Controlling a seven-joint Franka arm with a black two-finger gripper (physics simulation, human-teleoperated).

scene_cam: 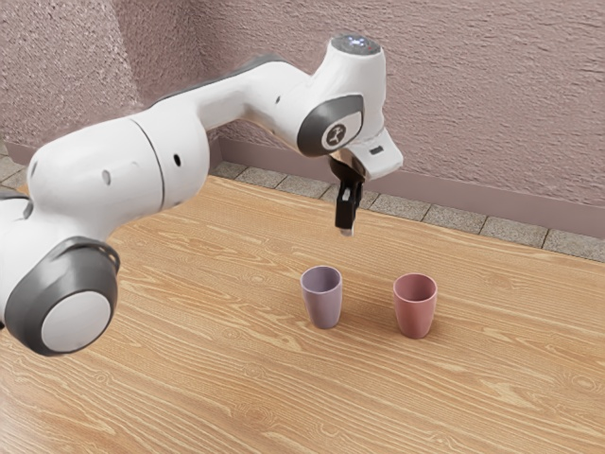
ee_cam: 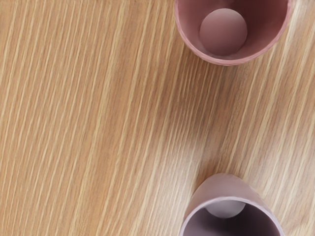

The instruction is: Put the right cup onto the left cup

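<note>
Nearest, on the exterior view's right, the pink cup (scene_cam: pixel 415 314) stands upright and open on the wooden table (scene_cam: pixel 208 378); reading the task by that view, I take it as the one to move. Just to the exterior view's left stands the lilac cup (scene_cam: pixel 323 308), also upright, apart from it, and the place where the pink one should end up.

The gripper (scene_cam: pixel 346 232) hangs above and beyond them, well clear of both rims; seen edge-on like this, I can't tell whether its fingers are spread or pressed together. The step in hand is the approach to the pink cup. Best to centre over it before going down, with room on both sides of the wall to be gripped, then squeeze lightly and lift straight up until its base clears the lilac rim. Both cups narrow towards the foot, so nesting should work if the axes line up; a tilted or off-centre descent could catch the rim and tip the lower cup.

Farther back, the arm's dark joint carries a round badge (scene_cam: pixel 336 136) with a figure-like emblem and no lettering I can read, and beyond it rises the rough pinkish wall (scene_cam: pixel 482 95)
</note>
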